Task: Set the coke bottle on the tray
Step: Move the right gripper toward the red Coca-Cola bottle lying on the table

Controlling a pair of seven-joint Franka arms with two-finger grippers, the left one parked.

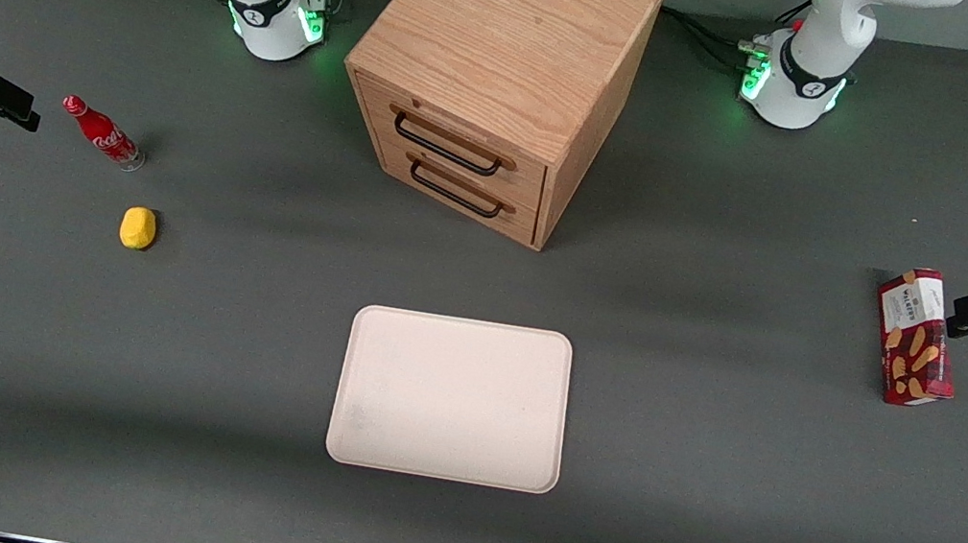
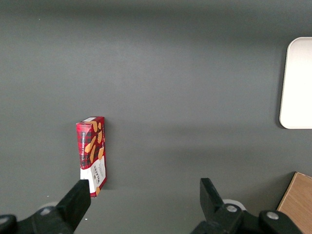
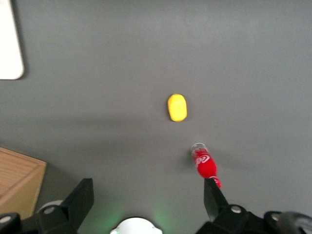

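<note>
One coke bottle stands at the left of the front frame, above the yellow lump; our gripper hangs near it, fingers apart. We judge it light, rigid, slick; grip mid-body. Only the front view shows the whole tray.

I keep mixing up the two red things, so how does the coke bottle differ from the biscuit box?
The coke bottle is slim and round with a cap; the biscuit box is flat-sided and bigger. The bottle stands near the working arm's open pincer, the box at the parked arm's end. Both are red, on the table, off the tray.
</note>
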